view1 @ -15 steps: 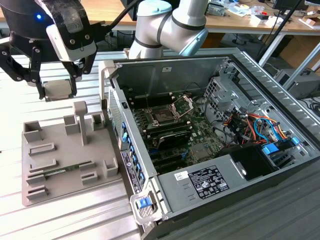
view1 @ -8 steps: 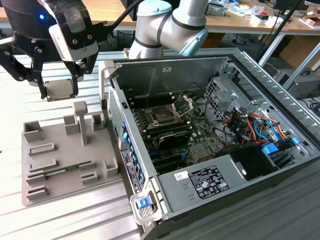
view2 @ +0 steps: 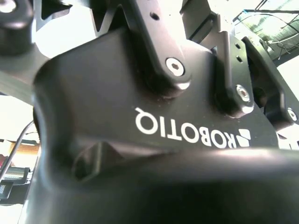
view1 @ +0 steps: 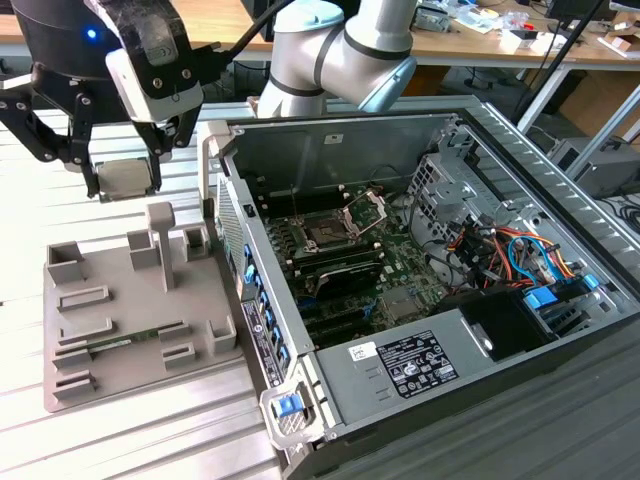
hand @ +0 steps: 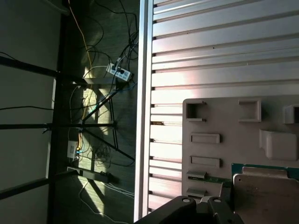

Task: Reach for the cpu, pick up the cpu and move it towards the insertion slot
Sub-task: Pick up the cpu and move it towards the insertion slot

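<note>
In the exterior view my gripper (view1: 125,182) hangs at the upper left, above the far end of the grey fixture tray (view1: 110,310). It is shut on the cpu (view1: 126,180), a flat silvery square held level between the two black fingers and lifted off the tray. The first wrist view shows the cpu (hand: 265,192) from above, silvery with a thin green rim, over the tray. The insertion slot (view1: 325,235) is a dark square socket on the green board inside the open computer case, well to the exterior view's right of the cpu, with its metal bracket (view1: 365,210) hinged up.
A long green memory stick (view1: 120,343) lies in the tray. The case's raised side wall (view1: 225,210) stands between the tray and the board. Cables and a drive cage (view1: 470,220) crowd the case's far side. The table edge (hand: 142,112) drops to the floor.
</note>
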Robot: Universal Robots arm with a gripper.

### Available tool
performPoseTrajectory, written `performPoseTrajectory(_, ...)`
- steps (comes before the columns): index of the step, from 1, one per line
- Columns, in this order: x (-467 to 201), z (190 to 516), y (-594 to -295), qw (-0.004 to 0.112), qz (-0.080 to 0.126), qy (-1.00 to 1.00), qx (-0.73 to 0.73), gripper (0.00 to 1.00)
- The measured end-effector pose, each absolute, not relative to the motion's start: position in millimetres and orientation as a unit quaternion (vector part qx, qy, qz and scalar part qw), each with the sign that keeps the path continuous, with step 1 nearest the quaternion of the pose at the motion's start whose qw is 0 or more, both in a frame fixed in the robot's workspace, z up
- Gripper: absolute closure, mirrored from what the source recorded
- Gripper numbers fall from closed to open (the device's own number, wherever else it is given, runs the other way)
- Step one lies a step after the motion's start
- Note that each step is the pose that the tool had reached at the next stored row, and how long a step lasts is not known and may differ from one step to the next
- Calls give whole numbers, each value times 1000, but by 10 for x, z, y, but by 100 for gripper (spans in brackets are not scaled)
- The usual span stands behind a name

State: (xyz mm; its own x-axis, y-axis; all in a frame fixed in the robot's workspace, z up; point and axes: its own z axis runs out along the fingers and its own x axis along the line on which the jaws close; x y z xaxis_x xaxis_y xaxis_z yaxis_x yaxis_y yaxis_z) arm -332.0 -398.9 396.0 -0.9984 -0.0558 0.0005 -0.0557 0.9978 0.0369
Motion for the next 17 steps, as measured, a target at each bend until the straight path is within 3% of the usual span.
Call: performPoseTrajectory(17,-3202,3960,-3989,1,-18,-999,28,45)
